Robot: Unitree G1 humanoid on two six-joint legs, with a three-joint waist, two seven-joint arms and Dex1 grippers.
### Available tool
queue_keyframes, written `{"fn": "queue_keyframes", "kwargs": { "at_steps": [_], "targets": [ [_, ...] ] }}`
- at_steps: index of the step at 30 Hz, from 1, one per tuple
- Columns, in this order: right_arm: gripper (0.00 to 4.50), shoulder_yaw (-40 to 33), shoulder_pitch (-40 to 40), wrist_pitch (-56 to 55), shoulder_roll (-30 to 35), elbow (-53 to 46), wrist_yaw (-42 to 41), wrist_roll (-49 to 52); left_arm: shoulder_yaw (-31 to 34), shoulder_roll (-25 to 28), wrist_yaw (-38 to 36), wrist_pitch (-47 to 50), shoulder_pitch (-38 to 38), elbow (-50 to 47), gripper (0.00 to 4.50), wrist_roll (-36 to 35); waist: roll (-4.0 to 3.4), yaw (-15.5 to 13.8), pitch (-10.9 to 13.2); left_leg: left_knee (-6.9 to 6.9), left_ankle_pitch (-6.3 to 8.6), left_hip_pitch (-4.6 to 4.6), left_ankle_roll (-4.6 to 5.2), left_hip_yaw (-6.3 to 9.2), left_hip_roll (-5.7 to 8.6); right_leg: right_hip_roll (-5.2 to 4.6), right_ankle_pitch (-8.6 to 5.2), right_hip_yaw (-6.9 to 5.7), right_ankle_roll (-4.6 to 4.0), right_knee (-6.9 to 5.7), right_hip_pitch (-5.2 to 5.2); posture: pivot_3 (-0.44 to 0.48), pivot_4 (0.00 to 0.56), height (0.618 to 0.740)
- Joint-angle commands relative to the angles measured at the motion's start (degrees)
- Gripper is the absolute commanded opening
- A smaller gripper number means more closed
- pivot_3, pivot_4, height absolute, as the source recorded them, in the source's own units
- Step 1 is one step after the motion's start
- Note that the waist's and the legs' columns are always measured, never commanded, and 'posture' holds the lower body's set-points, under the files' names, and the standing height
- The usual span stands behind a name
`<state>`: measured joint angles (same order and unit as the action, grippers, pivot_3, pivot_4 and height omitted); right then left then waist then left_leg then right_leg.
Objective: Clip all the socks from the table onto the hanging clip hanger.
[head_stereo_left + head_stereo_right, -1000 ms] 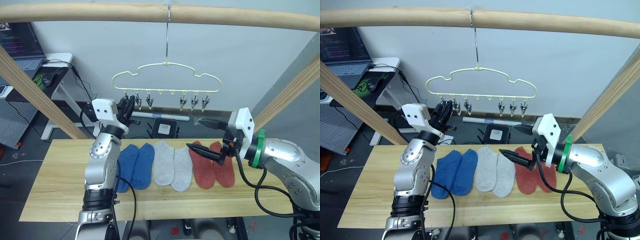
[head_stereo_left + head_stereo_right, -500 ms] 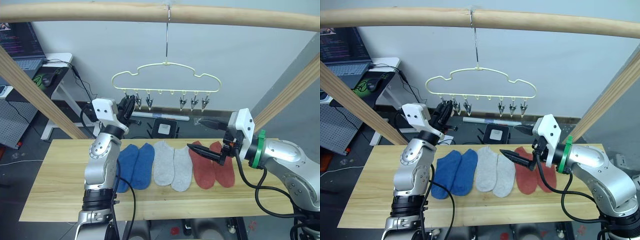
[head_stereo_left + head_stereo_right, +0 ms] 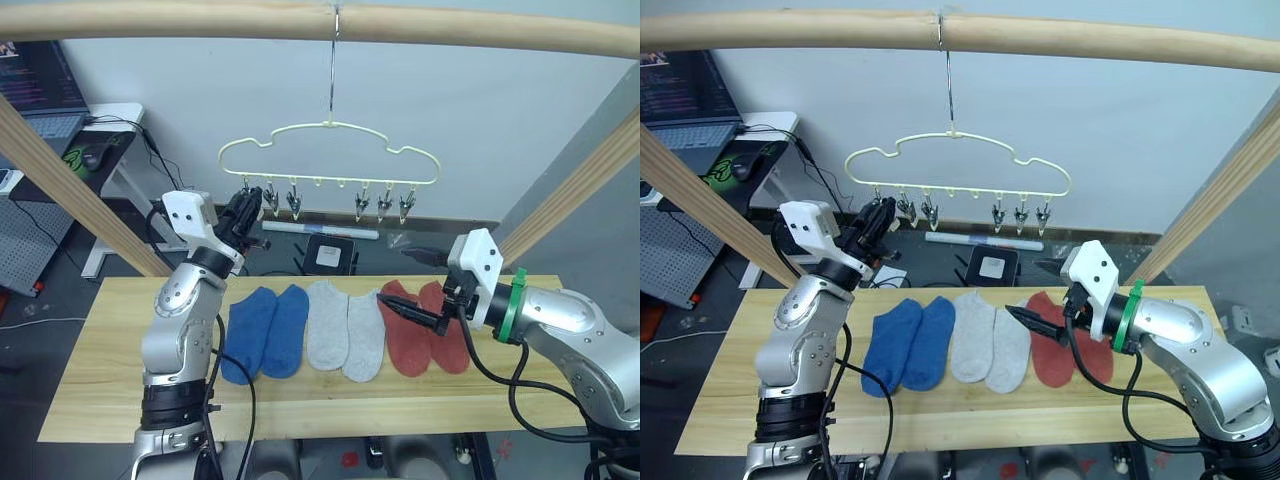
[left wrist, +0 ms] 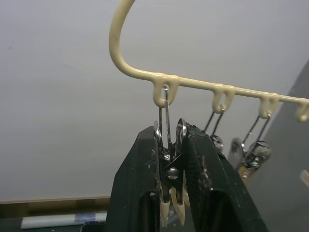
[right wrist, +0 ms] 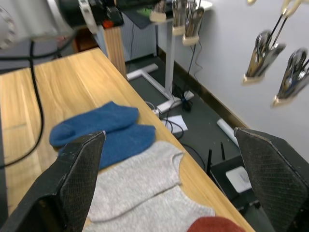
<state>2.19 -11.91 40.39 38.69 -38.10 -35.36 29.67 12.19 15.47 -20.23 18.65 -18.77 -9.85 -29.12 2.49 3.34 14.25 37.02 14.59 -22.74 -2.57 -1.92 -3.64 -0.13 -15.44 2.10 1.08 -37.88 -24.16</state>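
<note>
Left pincer clamped on leftmost clip of clip hanger; right pincer apart, empty above rust socks on tabletop. Risk: hanger swings, clip slips.

Light is bright and even across both head views, with only soft shadows under the socks on the table and no glare on the wood. In the left wrist view the left gripper and its clip are sharp while the wall behind is plain grey. In the right wrist view the right gripper fingers are sharp and the clips beyond them soft.
</note>
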Motion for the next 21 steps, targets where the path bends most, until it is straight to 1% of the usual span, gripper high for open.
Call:
{"fn": "queue_keyframes", "kwargs": {
  "at_steps": [1, 12, 21],
  "targets": [
    [4.50, 1.2, 1.0, 0.1, 0.4, -1.5, 2.0, -2.8, 2.0, 1.6, -1.1, 4.9, -0.2, -4.6, 0.37, -5.6, -0.02, 0.0, 0.3, 0.00, 0.00, 0.00, 0.00, 0.00, 0.00, 0.00, 0.00, 0.00, 0.00, 0.00, -0.01, -0.142, 0.285, 0.735],
    [4.50, 3.7, 3.2, 1.0, -2.0, -2.5, 5.4, -6.0, 8.6, 4.7, 0.9, 20.2, -2.8, -6.2, 0.37, -23.1, -0.08, 0.1, 0.8, 0.00, -0.01, -0.02, -0.02, 0.00, 0.00, -0.01, -0.02, 0.00, 0.03, -0.03, -0.06, -0.163, 0.293, 0.735],
    [4.50, 4.6, 3.8, 0.9, -3.7, -3.1, 6.2, -6.9, 13.0, 7.6, 3.8, 26.7, -4.1, -4.8, 0.37, -32.8, -0.11, 0.3, 0.8, 0.00, -0.01, -0.02, -0.03, 0.00, 0.00, -0.01, -0.02, 0.02, 0.04, -0.02, -0.07, -0.174, 0.287, 0.735]
  ]
}}
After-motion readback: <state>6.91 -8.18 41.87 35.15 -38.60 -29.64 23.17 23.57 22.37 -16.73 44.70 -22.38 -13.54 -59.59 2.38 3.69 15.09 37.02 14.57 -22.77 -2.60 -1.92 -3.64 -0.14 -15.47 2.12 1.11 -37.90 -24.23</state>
